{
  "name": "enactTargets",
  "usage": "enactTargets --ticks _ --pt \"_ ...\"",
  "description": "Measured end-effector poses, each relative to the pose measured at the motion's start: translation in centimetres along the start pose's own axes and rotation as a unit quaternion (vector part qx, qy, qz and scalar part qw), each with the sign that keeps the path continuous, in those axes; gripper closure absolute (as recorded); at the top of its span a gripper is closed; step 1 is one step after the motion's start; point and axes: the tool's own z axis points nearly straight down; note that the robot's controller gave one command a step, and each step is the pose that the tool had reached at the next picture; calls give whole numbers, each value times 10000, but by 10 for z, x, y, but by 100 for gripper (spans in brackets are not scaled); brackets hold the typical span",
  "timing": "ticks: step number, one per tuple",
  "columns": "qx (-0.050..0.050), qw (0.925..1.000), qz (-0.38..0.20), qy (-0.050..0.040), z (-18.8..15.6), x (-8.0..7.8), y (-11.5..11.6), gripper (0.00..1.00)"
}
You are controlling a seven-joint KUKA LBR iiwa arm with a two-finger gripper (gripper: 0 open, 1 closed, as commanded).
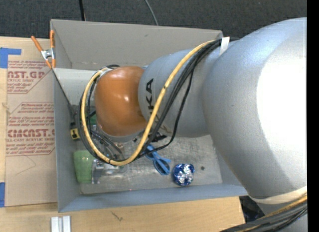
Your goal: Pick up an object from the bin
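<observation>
- Closest to your lens, the grey arm (259, 106) fills the right of the frame and reaches leftward and down into the bin (134, 32).
- A bundle of yellow and black cables (164, 89) runs along the arm from upper right. It then loops down around the wrist towards the lower left.
- At the wrist you see the rounded orange cover (118, 99), left of centre, hanging above the left half of the bin.
- Below that cover, the gripper (105, 166) points down at the floor in the lower left. The cover and the cable loop hide most of it, so you cannot tell whether it is spread or pressed together, or whether it pinches anything.
- Just to the left of the gripper lies a green translucent block (82, 166), close to the left wall and the front corner. You cannot tell whether the two touch.
- To the right, on the bare floor, lies a blue scissor-shaped piece (160, 164).
- Just beside that piece sits a blue and white patterned ball (183, 174), near the front wall.
- Farther up the left wall, a small yellow and black object (75, 134) sits partly behind the cables.
</observation>
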Motion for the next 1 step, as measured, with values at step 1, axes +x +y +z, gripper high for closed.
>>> enactTargets --ticks 1 --pt "-15 9715 -2360 -233 42 5 -19 0"
